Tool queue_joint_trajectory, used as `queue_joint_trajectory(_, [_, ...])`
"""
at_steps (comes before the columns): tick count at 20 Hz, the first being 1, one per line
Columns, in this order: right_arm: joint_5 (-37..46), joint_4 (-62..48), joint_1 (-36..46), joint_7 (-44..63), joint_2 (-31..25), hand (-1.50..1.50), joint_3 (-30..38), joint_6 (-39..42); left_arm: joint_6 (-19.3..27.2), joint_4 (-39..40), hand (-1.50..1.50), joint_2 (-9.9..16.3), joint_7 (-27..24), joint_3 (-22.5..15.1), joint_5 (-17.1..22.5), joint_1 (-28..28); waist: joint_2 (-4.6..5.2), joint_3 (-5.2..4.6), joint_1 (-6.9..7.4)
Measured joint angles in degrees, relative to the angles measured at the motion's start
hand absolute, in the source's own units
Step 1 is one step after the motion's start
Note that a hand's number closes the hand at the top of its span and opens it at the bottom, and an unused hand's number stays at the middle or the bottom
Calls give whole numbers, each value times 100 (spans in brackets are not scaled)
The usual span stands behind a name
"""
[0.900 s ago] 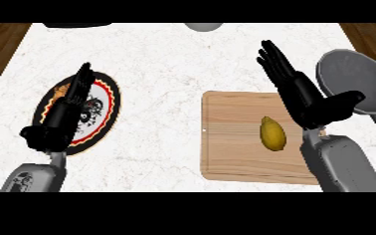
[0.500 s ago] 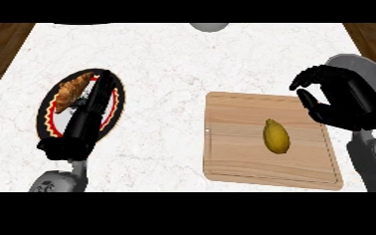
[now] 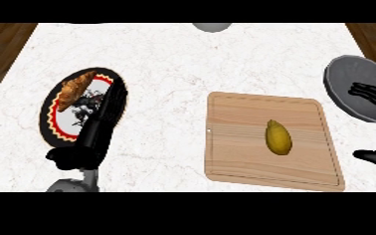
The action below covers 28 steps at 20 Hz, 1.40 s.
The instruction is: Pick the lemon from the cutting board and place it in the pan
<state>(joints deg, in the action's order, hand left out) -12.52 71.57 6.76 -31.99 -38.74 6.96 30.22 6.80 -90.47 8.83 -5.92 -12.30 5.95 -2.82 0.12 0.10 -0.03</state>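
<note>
Left hand (image 3: 94,134) lay at the lower left, fingers straight and flat, stretched up over the edge of a dark plate (image 3: 53,110); it held nothing. A croissant (image 3: 76,86) sat on the plate's far part. Lemon (image 3: 278,137) lay on the wooden cutting board (image 3: 242,149), right of centre on it, untouched. Right hand (image 3: 365,155) showed only as a dark bit at the right edge, with fingers (image 3: 361,90) over the grey pan (image 3: 343,79); could not tell how far open. A grey rounded thing (image 3: 213,27) sat at the counter's far edge.
</note>
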Motion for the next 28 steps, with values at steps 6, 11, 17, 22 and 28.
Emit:
queue_joint_trajectory(6, [747, 98, 396, 143, -381, -150, -236, -21, 13, 47, 0, -111, -41, -25, -83, 34, -8, -8, 38])
queue_joint_trajectory(11, [1449, 353, 736, 588, -466, -150, -752, 21, -45, 72, 0, -132, -73, -24, -103, 59, -7, -13, 61])
queue_joint_trajectory(17, [2603, 843, 971, 1237, -379, -150, -1695, -98, -89, 119, 0, -125, -47, 30, -105, -2, -9, -16, 72])
queue_joint_trajectory(22, [3557, 1011, 957, 1552, -201, -150, -2328, -274, -51, 80, 0, -230, -94, -41, -185, 83, -12, -13, 53])
queue_joint_trajectory(28, [4318, 910, 982, 1847, 266, -150, -2548, -257, -142, 53, 0, -243, -37, 109, -204, 43, -12, -10, 30])
